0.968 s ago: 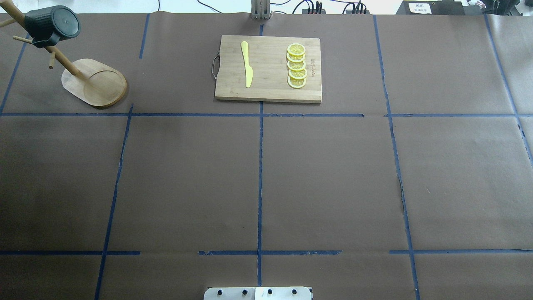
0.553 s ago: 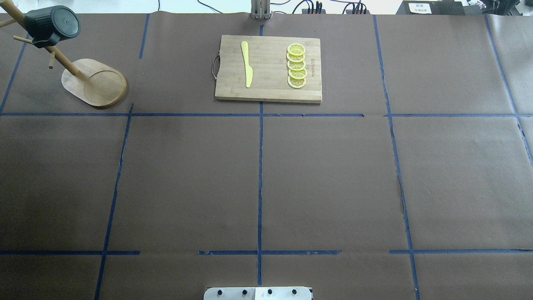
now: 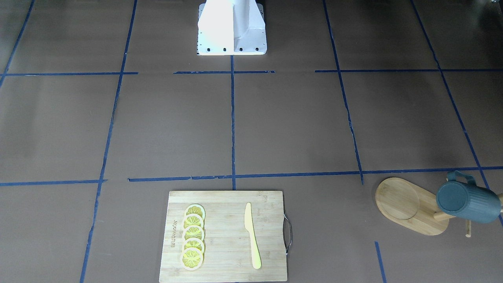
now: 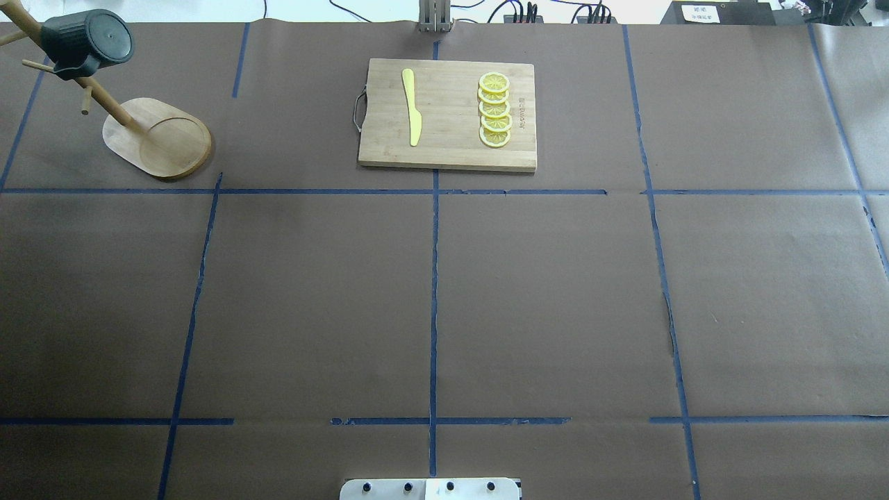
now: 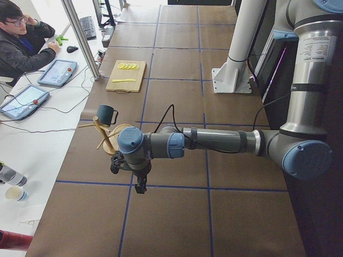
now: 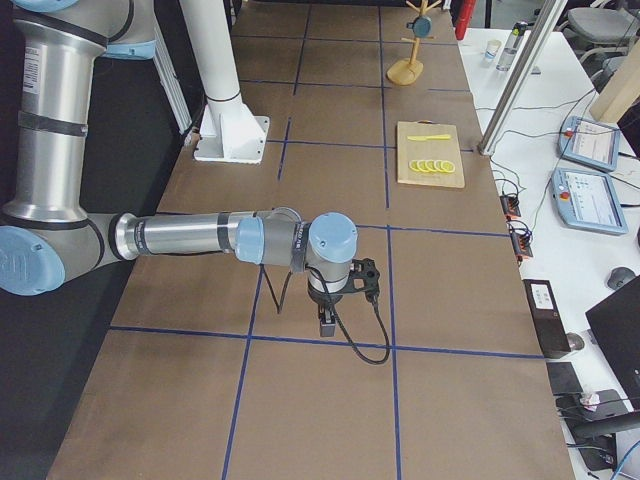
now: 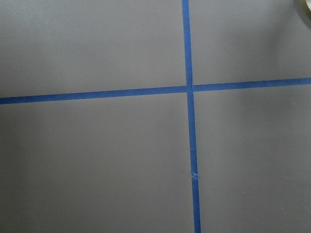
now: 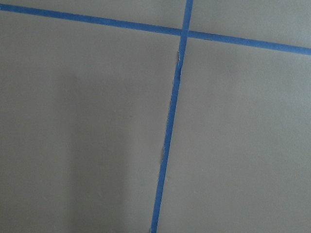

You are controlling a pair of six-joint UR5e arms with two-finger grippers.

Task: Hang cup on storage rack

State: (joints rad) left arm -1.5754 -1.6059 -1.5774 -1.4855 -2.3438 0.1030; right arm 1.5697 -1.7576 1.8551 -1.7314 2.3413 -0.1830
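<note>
Brown tabletop is carrying the storage rack [image 4: 156, 135]; the cup [image 4: 87, 38] is hanging on it, well apart from both jaws, whose opening cannot be told. Hanging is looking complete; only parking seems to be remaining.

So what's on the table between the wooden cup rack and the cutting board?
Nothing. In the overhead view, only bare brown paper and one short blue tape strip lie between the storage rack and the cutting board.

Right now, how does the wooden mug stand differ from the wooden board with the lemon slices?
The storage rack has an oval base, post and pegs; the cutting board is a flat rectangle. The rack carries the cup hung up; the board bears a knife and lemon slices. Both are light wood.
</note>
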